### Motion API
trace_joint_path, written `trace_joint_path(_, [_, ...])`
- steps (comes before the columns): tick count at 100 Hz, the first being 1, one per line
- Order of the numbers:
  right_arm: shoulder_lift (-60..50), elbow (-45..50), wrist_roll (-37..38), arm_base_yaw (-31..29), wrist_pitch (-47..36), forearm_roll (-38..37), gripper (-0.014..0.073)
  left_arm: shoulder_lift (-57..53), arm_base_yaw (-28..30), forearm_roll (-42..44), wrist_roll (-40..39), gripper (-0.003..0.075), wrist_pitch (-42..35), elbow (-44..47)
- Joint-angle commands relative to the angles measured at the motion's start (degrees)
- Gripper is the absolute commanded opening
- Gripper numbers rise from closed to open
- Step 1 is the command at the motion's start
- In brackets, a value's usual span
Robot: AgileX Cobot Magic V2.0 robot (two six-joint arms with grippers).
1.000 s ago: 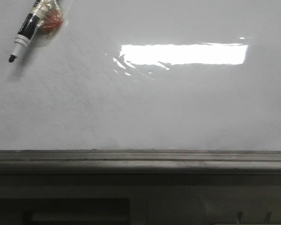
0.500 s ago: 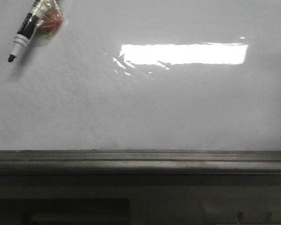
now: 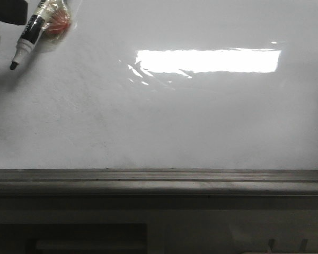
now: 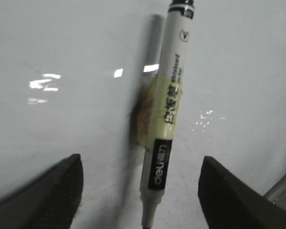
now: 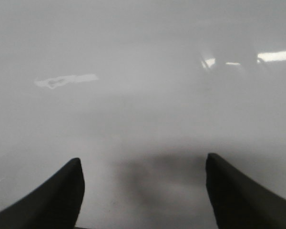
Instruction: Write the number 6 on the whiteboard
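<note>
Clearly the marker [image 3: 31, 34] is parked where an arm can fetch it: it sits against the whiteboard [image 3: 201, 121] at the upper left of the front view, slanted with its black tip lowest, and a patch of yellowish tape and a reddish blob at mid-barrel seem to hold it to the board, probably a makeshift holder. In the left wrist view the left gripper [image 4: 140, 191] straddles that barrel with both dark fingers wide apart and touching nothing, the pen centred in the gap, which reads as lining up for a grasp rather than holding; a dark shape at the top left corner of the front view is most likely that same arm. The right gripper [image 5: 143, 191] is likewise spread and empty, facing bare board with only its own soft shadow ahead, seemingly kept out of the way. No number 6 is anywhere yet; the writing area is blank. That surface is glossy white, faintly smudged, with a bright rectangular glare right of centre, and a grey ledge [image 3: 159, 182] runs along its lower edge; below it is dim and hard to make out
</note>
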Motion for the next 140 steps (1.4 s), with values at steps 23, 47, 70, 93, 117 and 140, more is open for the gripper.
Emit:
trace_joint_path(23, [0.3,-2.14,-0.74,-0.49,-3.14,1.09,0.0486,4.14,-4.93,0.24,0.66,0.0342,-6.22,-4.86])
trace_joint_path(47, [0.3,-2.14,-0.74,-0.49,-3.03,1.09,0.0486,3.91,-4.93,4.28,0.94,-0.002,-3.19,-4.86])
trace_joint_path(70, [2.64,-5.52,-10.89,2.16,4.66,8.1,0.041,1.17,-5.19,13.64,2.37,-0.002,1.05,-6.72])
trace_joint_path(93, [14.92,-17.11,-28.88,7.34,19.01,26.22,0.0404,0.39,-14.42,25.86,1.63,-0.002,4.13,-8.56])
trace_joint_path(117, [27.99,-30.1,-30.22,14.45,26.21,28.55,0.0404,0.51,-25.79,37.06,-6.23,-0.002,-1.27,-8.56])
trace_joint_path(140, [35.08,-36.85,-30.22,20.86,27.93,28.77,0.0404,0.58,-28.19,37.71,-7.51,-0.002,-3.78,-8.56])
